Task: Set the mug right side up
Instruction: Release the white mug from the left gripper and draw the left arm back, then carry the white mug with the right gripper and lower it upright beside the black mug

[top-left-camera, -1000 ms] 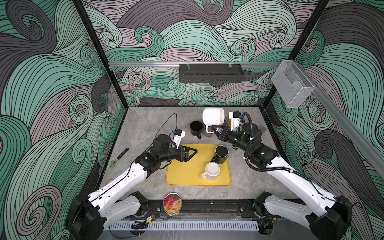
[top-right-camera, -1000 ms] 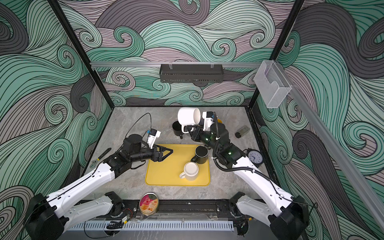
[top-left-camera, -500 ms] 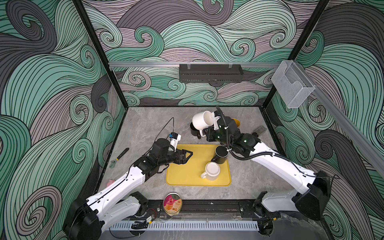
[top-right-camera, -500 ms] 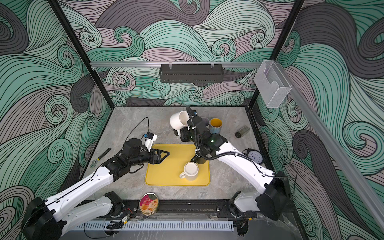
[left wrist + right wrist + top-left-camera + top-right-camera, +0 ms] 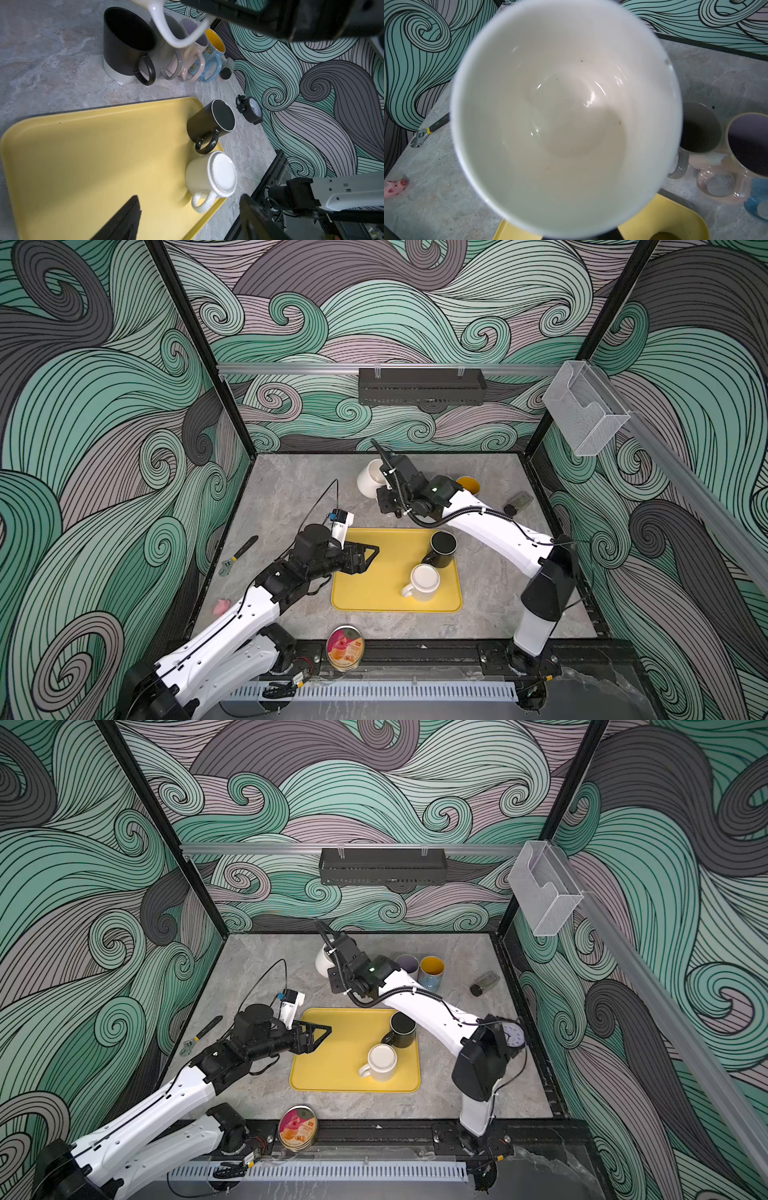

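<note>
A large white mug (image 5: 369,482) (image 5: 321,963) hangs above the back of the table, tilted. My right gripper (image 5: 384,490) is shut on its handle (image 5: 166,31). The right wrist view looks straight into the mug's open mouth (image 5: 562,116), which hides the jaws. Two mugs stand upside down on the yellow tray (image 5: 365,597): a black mug (image 5: 442,547) (image 5: 209,122) and a cream mug (image 5: 424,583) (image 5: 209,178). My left gripper (image 5: 370,553) (image 5: 322,1033) (image 5: 190,199) is open and empty, well above the tray's left part, pointing towards the cream mug.
A row of upright mugs stands at the back: a black one (image 5: 126,43), then grey, pink, and a blue one with a yellow inside (image 5: 432,969). A wrench (image 5: 239,556) and a pink toy (image 5: 222,605) lie left. A tin (image 5: 345,647) sits in front, a clock (image 5: 513,1033) and a small jar (image 5: 519,502) right.
The right arm has swung the white mug left and down, turning it from bottom-up until its mouth shows. The left gripper has drawn back slightly, still open.
</note>
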Action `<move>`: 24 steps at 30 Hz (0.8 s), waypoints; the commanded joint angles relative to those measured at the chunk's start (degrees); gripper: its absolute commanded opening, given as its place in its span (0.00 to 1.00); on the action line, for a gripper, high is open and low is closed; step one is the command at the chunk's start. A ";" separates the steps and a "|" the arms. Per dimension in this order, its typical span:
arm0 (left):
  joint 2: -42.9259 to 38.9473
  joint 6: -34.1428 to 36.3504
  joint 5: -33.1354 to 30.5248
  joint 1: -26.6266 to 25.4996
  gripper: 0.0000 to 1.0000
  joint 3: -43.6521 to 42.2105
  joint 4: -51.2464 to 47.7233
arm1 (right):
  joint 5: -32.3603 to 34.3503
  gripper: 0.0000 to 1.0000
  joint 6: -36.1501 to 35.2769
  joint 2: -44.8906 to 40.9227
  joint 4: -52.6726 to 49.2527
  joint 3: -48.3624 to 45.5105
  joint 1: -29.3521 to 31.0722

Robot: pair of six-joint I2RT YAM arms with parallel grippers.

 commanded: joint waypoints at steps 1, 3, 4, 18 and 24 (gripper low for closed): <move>-1.82 -0.44 -2.43 -0.04 0.76 -0.62 -0.91 | 2.46 0.00 -2.35 2.89 -1.70 6.58 0.92; -3.03 -0.46 -2.85 0.03 0.76 -0.85 -1.33 | 5.51 0.00 -0.01 5.39 -3.30 9.50 1.18; -3.75 -0.52 -3.02 -0.04 0.76 -1.01 -1.47 | 6.20 0.00 0.59 7.09 -4.29 11.31 1.23; -8.41 -1.49 -5.16 -0.04 0.75 -3.76 -2.08 | 12.38 0.00 5.65 23.28 -10.82 26.35 1.72; -7.30 -0.56 -5.07 -0.04 0.75 -3.66 -1.75 | 12.42 0.00 8.18 27.58 -11.11 29.56 1.46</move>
